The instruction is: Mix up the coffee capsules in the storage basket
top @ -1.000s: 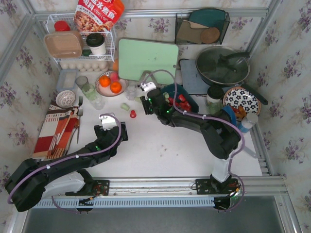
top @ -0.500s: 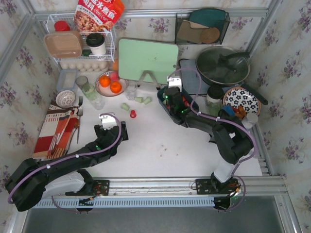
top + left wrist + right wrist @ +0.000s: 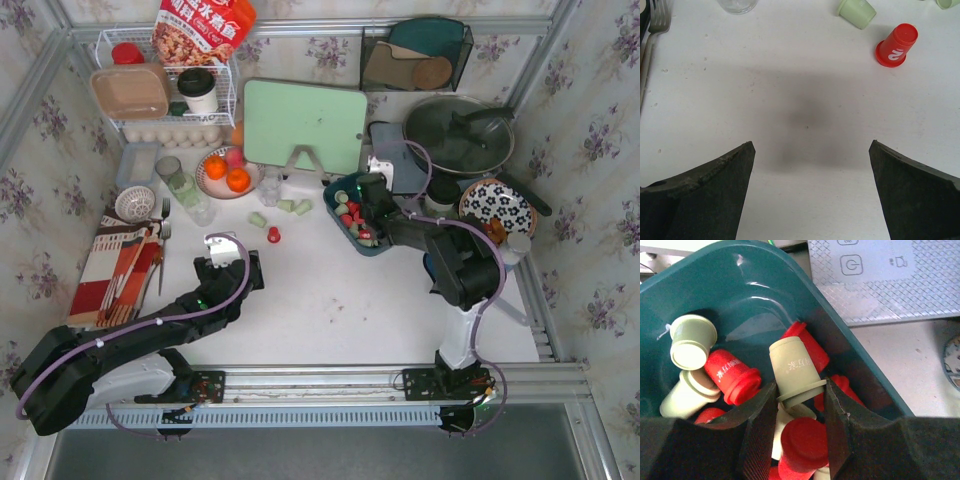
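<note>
Right wrist view: the right jaws clench a pale green capsule point(image 3: 795, 371) low inside the storage basket point(image 3: 747, 280), among the other coffee capsules point(image 3: 732, 377). Best release it over a red cluster. Meanwhile the left jaws hang released above the worktop point(image 3: 805, 165).

Red and pale-green coffee capsules point(image 3: 733, 375) in teal storage basket point(image 3: 760, 285).

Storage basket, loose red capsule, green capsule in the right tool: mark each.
storage basket point(image 3: 765, 275), right wrist view, inner back wall.
red capsule point(image 3: 897, 44), left wrist view, its side.
green capsule point(image 3: 792, 365), right wrist view, its lettered side.
</note>
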Controlling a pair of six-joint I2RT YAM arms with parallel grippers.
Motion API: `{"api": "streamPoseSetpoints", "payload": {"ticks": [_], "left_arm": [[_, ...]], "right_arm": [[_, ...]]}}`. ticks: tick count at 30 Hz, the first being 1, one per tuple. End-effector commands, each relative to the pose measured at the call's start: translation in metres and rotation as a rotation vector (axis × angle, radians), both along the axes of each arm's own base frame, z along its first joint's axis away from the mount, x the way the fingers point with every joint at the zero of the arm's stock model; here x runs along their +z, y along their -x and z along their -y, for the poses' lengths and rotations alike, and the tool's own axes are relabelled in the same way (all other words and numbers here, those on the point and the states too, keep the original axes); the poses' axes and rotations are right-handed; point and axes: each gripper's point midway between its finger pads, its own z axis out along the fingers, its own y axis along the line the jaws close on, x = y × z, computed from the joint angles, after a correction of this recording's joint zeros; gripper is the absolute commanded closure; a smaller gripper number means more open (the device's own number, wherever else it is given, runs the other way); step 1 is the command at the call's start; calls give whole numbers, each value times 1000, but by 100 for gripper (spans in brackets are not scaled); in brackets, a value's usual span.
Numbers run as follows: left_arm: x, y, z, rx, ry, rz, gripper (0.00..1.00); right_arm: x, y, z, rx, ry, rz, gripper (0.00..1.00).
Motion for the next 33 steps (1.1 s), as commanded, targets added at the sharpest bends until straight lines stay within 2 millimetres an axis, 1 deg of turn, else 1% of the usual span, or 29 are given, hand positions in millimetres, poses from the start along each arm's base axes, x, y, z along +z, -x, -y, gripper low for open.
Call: {"api": "streamPoseSetpoints", "payload": {"ticks": [1,3,6,10,12,16,19,20,22,23,24,27,29,31,32,33], "left_arm": [[3,-2,1,7,13,8,1],[3,-2,1,8,12,7,1],[3,-2,1,8,8,5,1],[3,-2,1,8,8,4,1],[2,-2,1,8,8,3,1],[3,-2,1,9,8,4,1],[3,-2,1,9,8,3,1],[3,-3,0,10,6,4,1],[3,-2,1,9,6,3,1],[3,-3,1,10,7,4,1],[3,-3,1,9,6,3,1],[3,-3,1,10,7,2,1],[2,-3,1,8,6,0,1],[3,-3,1,9,6,0,1],[2,-2,1,9,6,0,1],[2,-3,1,8,7,0,1]], "right_arm": [[4,-20,-14,45,-59,46,67],[6,-28,-18,54,-62,60,63],[7,-38,-21,58,-66,72,50],[5,-47,-25,71,-79,67,37],[7,-49,-25,72,-83,67,34],[18,-46,-27,83,-102,80,30],[26,-39,-29,100,-120,81,29],[32,-36,-30,106,-127,86,28],[43,-28,-36,141,-143,95,29],[45,-24,-39,158,-142,94,30],[52,-20,-43,175,-139,106,31],[64,-7,-57,225,-113,123,33],[74,3,-73,278,-109,145,34],[81,9,-84,321,-109,165,35],[85,20,-105,374,-115,171,35],[88,24,-113,394,-118,177,35]]}}
